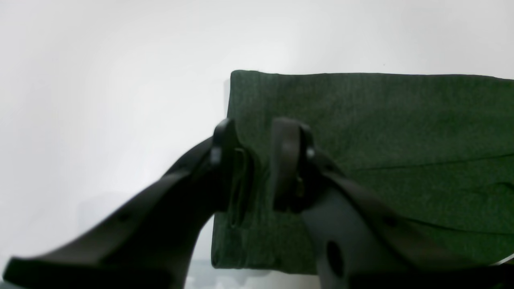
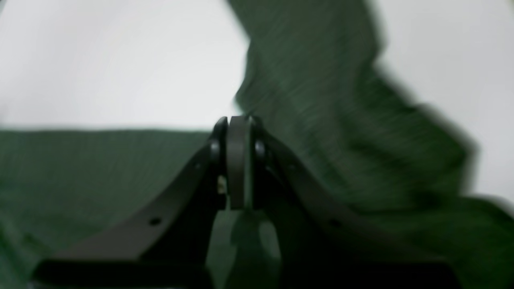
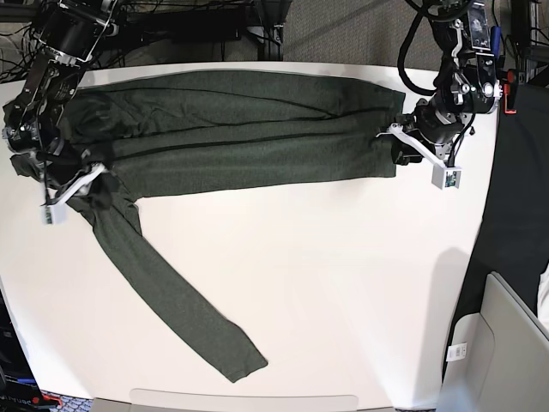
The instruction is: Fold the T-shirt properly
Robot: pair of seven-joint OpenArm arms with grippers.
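Observation:
The dark olive T-shirt [image 3: 257,137] lies in a long band across the far side of the white table [image 3: 343,283]. One long sleeve [image 3: 171,292] trails diagonally toward the front. My left gripper [image 3: 396,146] is at the shirt's right end. In the left wrist view it [image 1: 257,164] stands open over the flat cloth [image 1: 381,132] near its straight edge. My right gripper [image 3: 86,172] is at the shirt's left end, where the sleeve joins. In the blurred right wrist view its jaws [image 2: 239,160] are shut on nothing, and the fabric [image 2: 321,100] lies below them.
The table's right edge runs close behind the left arm, with dark floor beyond it. A grey bin [image 3: 506,343] stands at the lower right. Cables and dark equipment [image 3: 197,26] line the far side. Bare white tabletop lies in front of the shirt.

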